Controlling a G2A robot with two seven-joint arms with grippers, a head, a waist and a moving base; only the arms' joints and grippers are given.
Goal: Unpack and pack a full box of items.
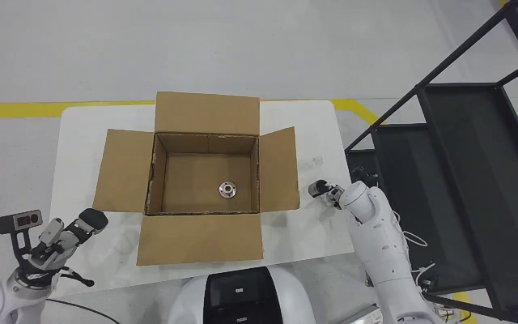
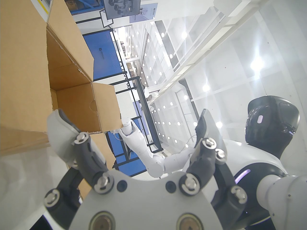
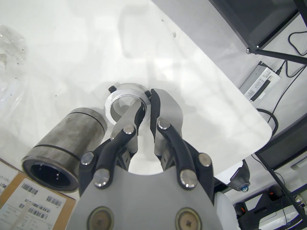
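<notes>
Closest to the lens, the right gripper (image 3: 146, 104) is clenched on the wall of a silver metal ring (image 3: 124, 94) with small black set screws, one finger inside the ring's bore and the other pressed against its outer face. The ring rests on the white table (image 3: 72, 25). Just beside it a dark grey steel cylinder (image 3: 62, 140) lies on its side, its hollow end turned toward a cardboard flap (image 3: 14, 192) that carries white barcode labels. A crumpled piece of clear plastic (image 3: 9, 37) lies on the table a little further off. From above, the right gripper (image 1: 324, 193) sits just off the right-hand flap of the open brown cardboard box (image 1: 206, 113), whose four flaps are spread flat near the middle of the table. On the box floor, near its centre, lies a small round silver flanged piece (image 1: 227, 189). The left gripper (image 1: 87, 223) hovers near the table's near left corner, well apart from the box walls; in its own wrist view the left gripper (image 2: 132, 125) is released, fingers spread wide with nothing between them. A black metal rack (image 1: 453, 162) stands beyond the table's right side.
</notes>
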